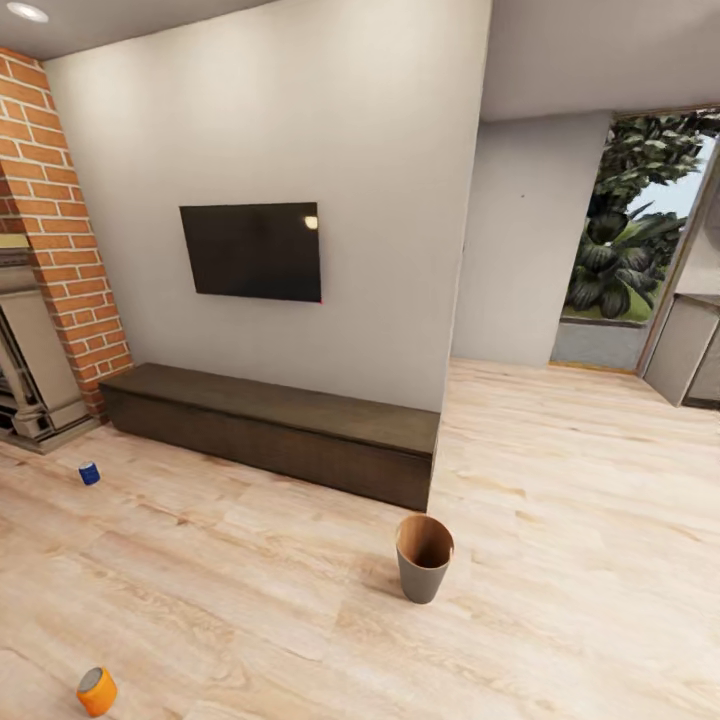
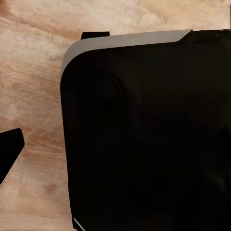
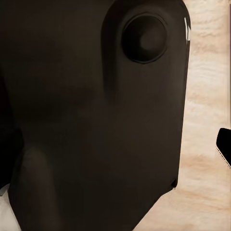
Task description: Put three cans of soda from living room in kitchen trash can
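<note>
Both wrist cameras are looking down at a dark robot body part (image 2: 144, 134) over wood floor (image 2: 33, 96), and I cannot tell whether either end effector is open or closed; a dark tip (image 2: 9, 154) is showing at the edge of the left wrist view, another (image 3: 225, 144) in the right wrist view, too little to judge. Nothing appears to be gripped.

Outward, in the head view, the bin (image 1: 424, 557) is standing upright on the floor at about 6 o'clock from the centre, just in front of the near end of the low dark tabletop (image 1: 270, 425) under the wall TV (image 1: 252, 250). An orange can (image 1: 97, 691) is standing upright at about 7 o'clock, near the bottom edge. A blue can (image 1: 90, 473) is standing at about 9 o'clock, close to the brick fireplace (image 1: 50, 250). A 3rd can is not something I can place. A doorway with plants (image 1: 630, 230) is opening at 2 o'clock.

The step in hand looks like approaching a can, with no can yet in the bin. Doing it well probably means turning the base toward 7 o'clock for the nearer orange can, stopping with it squarely ahead, lowering the trunk, and closing across the can's round side, since an upright can may tip when nudged.
</note>
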{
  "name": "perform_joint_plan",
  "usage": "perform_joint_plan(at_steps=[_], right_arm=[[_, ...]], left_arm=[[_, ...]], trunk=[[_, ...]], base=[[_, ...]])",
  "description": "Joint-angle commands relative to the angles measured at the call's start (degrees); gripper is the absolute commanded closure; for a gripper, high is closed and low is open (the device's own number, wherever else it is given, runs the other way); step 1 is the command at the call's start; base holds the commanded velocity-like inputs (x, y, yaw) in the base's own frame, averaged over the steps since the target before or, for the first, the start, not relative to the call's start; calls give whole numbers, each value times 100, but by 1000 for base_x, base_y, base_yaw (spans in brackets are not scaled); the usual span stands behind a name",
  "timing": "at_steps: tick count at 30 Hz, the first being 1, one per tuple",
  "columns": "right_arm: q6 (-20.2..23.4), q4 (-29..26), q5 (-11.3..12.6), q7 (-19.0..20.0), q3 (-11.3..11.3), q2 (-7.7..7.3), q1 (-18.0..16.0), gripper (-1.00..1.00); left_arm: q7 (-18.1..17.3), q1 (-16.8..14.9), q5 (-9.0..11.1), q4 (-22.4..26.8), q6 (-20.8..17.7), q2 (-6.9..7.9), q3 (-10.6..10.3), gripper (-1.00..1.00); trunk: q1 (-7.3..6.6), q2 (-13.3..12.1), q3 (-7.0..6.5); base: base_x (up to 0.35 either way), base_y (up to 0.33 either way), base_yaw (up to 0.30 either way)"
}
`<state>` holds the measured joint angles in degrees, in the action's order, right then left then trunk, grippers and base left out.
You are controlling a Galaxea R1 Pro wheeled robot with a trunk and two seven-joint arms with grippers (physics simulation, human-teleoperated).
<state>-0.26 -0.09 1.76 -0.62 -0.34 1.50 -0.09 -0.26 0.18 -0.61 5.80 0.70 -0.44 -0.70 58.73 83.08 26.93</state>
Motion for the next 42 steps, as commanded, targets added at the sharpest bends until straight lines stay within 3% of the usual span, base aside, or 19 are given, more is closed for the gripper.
perform_joint_plan(at_steps=[1,42], right_arm=[[0,0,1,0,0,0,0,-100],[0,1,-1,0,2,-1,0,-100]], left_arm=[[0,0,0,0,0,0,0,-100],[0,0,0,0,0,0,0,-100]], trunk=[[0,0,0],[0,0,0]], base=[[336,0,-13],[336,0,-1]])
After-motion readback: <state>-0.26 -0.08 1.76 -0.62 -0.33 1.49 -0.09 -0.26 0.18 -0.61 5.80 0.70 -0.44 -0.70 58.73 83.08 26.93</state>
